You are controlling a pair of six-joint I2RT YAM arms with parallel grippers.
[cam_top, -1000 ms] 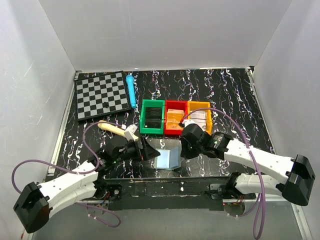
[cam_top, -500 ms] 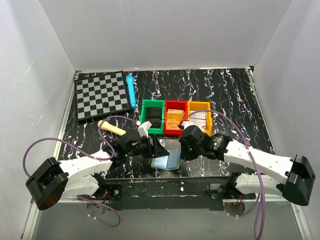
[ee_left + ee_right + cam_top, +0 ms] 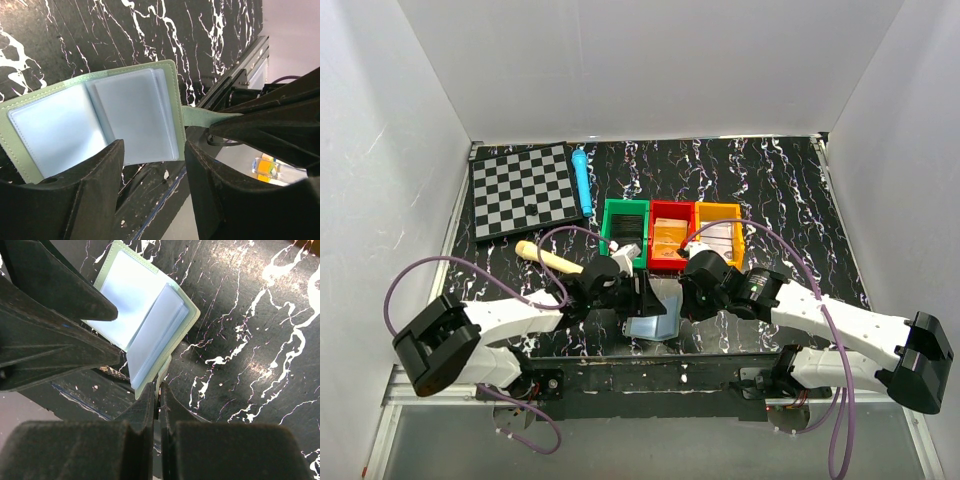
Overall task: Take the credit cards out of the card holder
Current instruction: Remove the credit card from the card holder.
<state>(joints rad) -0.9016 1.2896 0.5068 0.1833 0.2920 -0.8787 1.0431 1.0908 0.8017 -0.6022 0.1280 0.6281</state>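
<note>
Card holder (image 3: 655, 322): is held open above the table near its front edge, between the two arms, with its pale blue inside showing.
Cards: a pale rectangle sits layered in one panel's pocket. It is probably the cards, but no printed face shows, so I cannot tell for sure.
Handling: it looks light, thin and floppy at the fold, and likely to slide or fold shut if pushed. The cards are stiff and smooth, so there is little for a finger to catch.
Where to hold: pinning the side tab (image 3: 200, 116) seems sound. The cards are best taken by their exposed edge at the pocket mouth.
Right gripper (image 3: 159, 390): pinched closed on the tab, holding the card holder in place.
Left gripper (image 3: 152, 150): jaws partly apart, straddling the panel's near edge, with nothing visibly clamped.
Left wrist view: shows both panels face-on, the pocket layers and the tab running off to the right gripper.
Right wrist view: shows the pinch on the tab itself, and a finger of the left gripper over the far panel.
Top view: shows the surroundings, though the grippers hide part of the card holder.
Nearby: green bin (image 3: 625, 232), red bin (image 3: 670, 235) and orange bin (image 3: 720, 232) just behind.
Farther off: chessboard (image 3: 525, 190) and blue toy microphone.
</note>
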